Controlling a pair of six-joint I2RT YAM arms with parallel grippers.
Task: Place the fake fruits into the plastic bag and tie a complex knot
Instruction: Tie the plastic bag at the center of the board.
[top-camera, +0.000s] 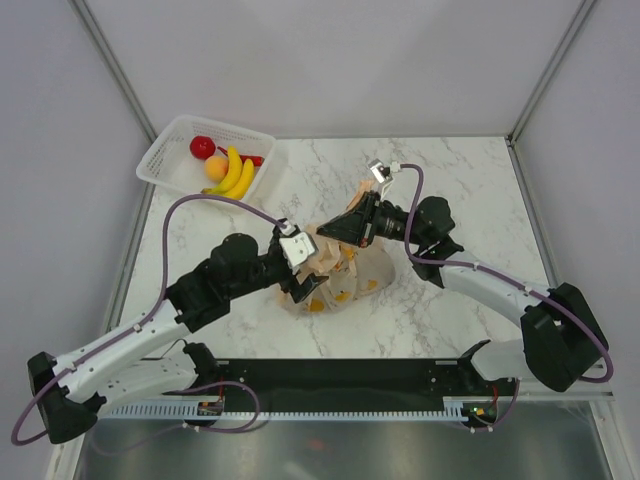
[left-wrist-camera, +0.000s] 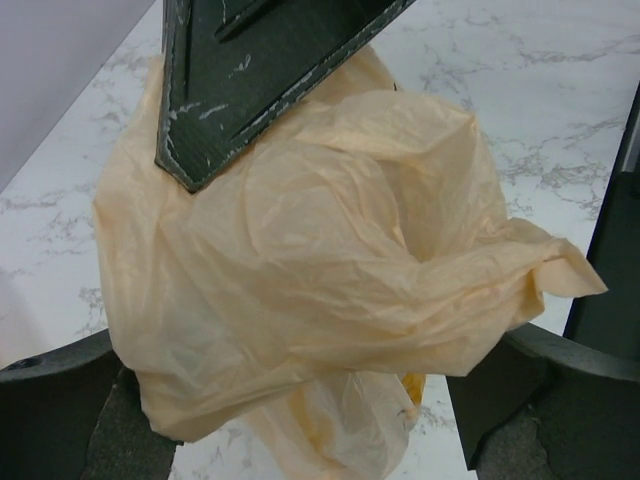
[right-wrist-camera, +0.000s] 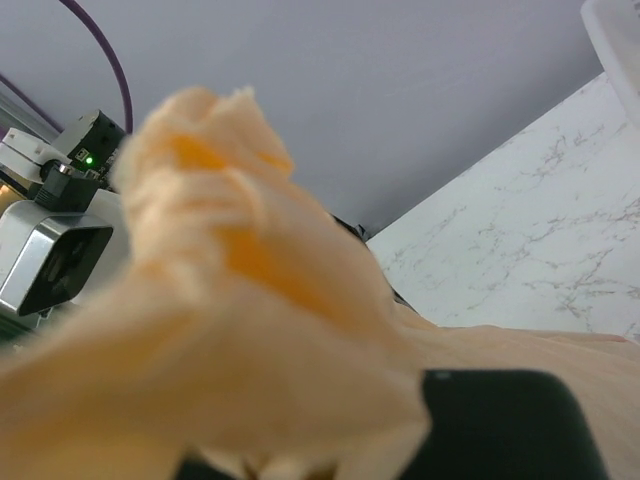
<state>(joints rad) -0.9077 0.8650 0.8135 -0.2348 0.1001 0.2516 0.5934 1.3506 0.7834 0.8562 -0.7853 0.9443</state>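
So, bag: a thin translucent peach-beige plastic bag (top-camera: 335, 285) lies crumpled near the middle of the white marbled table (top-camera: 450, 200), with its body toward 6 o'clock and its bunched top toward 12 o'clock.
Right gripper: the right gripper (top-camera: 335, 230) reaches in from 3 o'clock. Its dark jaws are pinched tight on the bunched top of the plastic bag. In its own wrist view the gathered film (right-wrist-camera: 230, 300) fills the foreground, blurred.
Left gripper: the left gripper (left-wrist-camera: 300, 395) reaches in from 8 o'clock. Its 2 fingers stand wide apart, 1 on each side of the bag's crumpled bulk (left-wrist-camera: 330, 290). Whether the film presses against them I cannot tell.
Meeting point: seen from the left wrist, the right gripper's pointed dark finger (left-wrist-camera: 250, 80) lies over the bag's top at 12 o'clock, so the 2 grippers are close together.
Through the film: yellow-orange patches show low in the bag. I cannot tell whether they are print or fruit.
Basket: a white lattice plastic basket (top-camera: 160, 150) stands at 10 o'clock on the table, well apart from the bag.
Fruits in basket: a glossy red apple (top-camera: 202, 147), an orange peach (top-camera: 216, 166) touching it, yellow bananas (top-camera: 238, 172) beside the peach, and a red chili (top-camera: 256, 159) just past the bananas toward 3 o'clock.
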